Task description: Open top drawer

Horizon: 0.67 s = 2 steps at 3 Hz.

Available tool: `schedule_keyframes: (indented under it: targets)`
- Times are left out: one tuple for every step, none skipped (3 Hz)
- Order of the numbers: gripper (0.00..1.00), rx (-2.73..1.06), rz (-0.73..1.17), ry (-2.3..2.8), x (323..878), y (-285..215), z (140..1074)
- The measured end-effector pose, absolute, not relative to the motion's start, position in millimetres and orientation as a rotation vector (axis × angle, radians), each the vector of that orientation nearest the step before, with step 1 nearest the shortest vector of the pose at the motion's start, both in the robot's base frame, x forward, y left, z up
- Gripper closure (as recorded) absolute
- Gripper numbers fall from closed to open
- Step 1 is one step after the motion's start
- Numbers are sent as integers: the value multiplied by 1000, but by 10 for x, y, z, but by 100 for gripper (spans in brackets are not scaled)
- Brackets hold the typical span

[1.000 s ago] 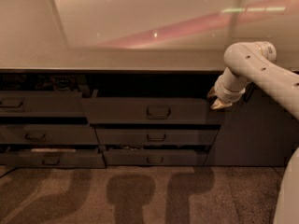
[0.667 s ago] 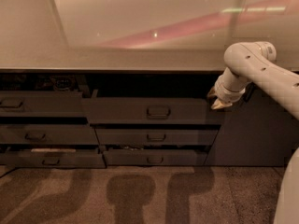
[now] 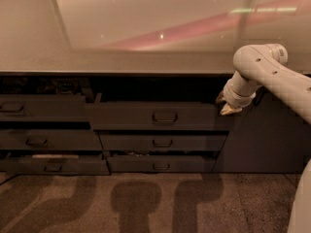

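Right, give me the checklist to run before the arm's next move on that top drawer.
1. Target found: top drawer, middle column under the counter, widest front. ok.
2. Handle in view: loop handle at the centre of the front, nothing covering it. ok.
3. Gripper on handle: gripper is at the front's right end, well off the handle. not ok.
4. Gripper touching the drawer front: cannot tell.
5. Drawer out: its front seems to stand forward of the middle drawer below, with a dark gap above; looks partly open. ok.
6. Left neighbour drawer rubbing the top drawer's left edge: cannot tell.
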<state>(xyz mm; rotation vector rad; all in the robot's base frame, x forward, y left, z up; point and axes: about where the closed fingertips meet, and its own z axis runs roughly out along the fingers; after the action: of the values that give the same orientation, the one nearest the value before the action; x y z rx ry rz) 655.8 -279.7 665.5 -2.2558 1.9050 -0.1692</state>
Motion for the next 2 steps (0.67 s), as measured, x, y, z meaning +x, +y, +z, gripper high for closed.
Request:
schedule_keyframes:
  targets:
    - [100,-2262,-166,1896,6487,-2809,6625]
    - [100,-2262,-166,1896,6486,-2809,6652]
